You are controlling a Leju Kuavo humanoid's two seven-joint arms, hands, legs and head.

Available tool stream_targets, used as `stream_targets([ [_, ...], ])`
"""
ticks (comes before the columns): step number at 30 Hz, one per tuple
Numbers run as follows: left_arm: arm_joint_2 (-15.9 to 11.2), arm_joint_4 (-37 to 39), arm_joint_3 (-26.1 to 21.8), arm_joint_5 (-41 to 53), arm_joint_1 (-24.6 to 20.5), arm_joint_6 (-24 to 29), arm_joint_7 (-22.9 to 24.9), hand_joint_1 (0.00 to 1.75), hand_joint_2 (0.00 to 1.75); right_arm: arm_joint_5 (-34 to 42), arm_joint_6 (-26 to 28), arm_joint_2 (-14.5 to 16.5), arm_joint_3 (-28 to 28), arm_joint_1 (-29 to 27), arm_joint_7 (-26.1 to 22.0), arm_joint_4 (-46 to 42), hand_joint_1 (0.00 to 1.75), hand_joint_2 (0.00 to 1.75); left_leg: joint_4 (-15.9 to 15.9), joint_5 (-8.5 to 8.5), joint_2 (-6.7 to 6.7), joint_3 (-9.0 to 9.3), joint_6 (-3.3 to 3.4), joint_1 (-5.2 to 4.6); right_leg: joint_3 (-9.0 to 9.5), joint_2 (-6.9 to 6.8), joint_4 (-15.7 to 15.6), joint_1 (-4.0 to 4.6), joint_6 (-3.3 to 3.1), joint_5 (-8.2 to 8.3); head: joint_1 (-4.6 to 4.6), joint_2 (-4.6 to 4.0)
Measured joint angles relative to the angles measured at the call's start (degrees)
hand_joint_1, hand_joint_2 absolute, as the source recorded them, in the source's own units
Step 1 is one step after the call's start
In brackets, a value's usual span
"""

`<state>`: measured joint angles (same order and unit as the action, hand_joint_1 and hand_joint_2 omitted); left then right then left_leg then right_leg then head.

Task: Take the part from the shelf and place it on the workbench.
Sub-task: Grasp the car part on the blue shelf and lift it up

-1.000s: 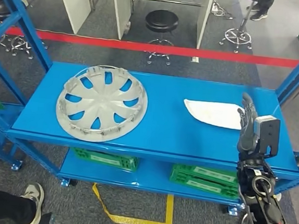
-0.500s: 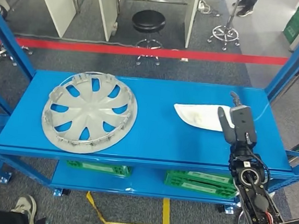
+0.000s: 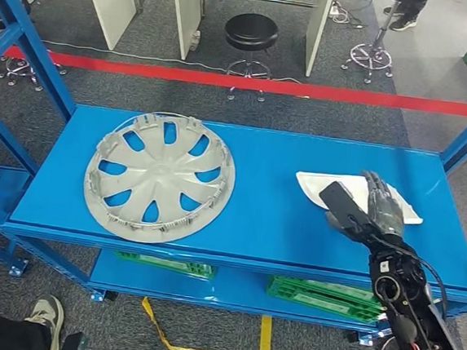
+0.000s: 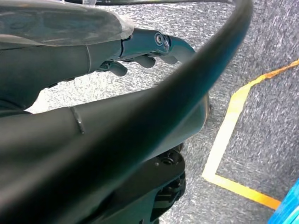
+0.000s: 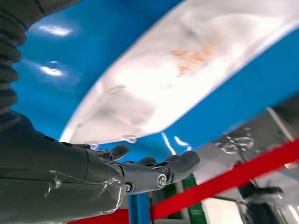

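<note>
Since the earlier frames the right hand (image 3: 376, 205) has come down from an upright pose and now lies over the near edge of the white part (image 3: 401, 208), on the right of the blue shelf (image 3: 265, 210); so the grasp seems about to begin. From the right wrist, its fingers (image 5: 169, 170) are spread, holding nothing, close above the part (image 5: 183, 79). From the left wrist, the left hand (image 4: 141, 46) hangs over the floor, fingers loosely apart.

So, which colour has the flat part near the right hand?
White flat part, clearest in head view.
</note>
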<state>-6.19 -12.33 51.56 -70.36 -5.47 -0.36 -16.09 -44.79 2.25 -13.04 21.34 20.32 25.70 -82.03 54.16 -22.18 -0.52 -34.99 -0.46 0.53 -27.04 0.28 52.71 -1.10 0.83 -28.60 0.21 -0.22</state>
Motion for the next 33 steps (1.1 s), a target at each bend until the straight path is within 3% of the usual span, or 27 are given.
stream_targets([
  [14, 0.07, 0.0, 0.0, 0.76, 0.0, -0.15, 0.17, 0.0, 0.0, -1.55, -4.58, -2.65, 0.98, -0.32, 2.52, 1.0, 0.0, 1.75, -0.38, 0.02, 0.02, 0.43, -0.04, 0.02, 0.17, 0.02, 0.01, 0.24, -0.01, -0.07, -0.28, 0.0],
  [33, 0.07, 0.0, 0.0, 0.81, -0.01, -0.7, -0.05, 0.0, 0.0, 2.0, -4.95, -5.53, 2.2, 1.45, 1.0, 3.92, 0.0, 1.75, -0.43, 0.01, 0.01, 0.59, -0.05, 0.02, 0.32, 0.02, 0.0, 0.24, -0.05, -0.17, -0.36, 0.0],
])
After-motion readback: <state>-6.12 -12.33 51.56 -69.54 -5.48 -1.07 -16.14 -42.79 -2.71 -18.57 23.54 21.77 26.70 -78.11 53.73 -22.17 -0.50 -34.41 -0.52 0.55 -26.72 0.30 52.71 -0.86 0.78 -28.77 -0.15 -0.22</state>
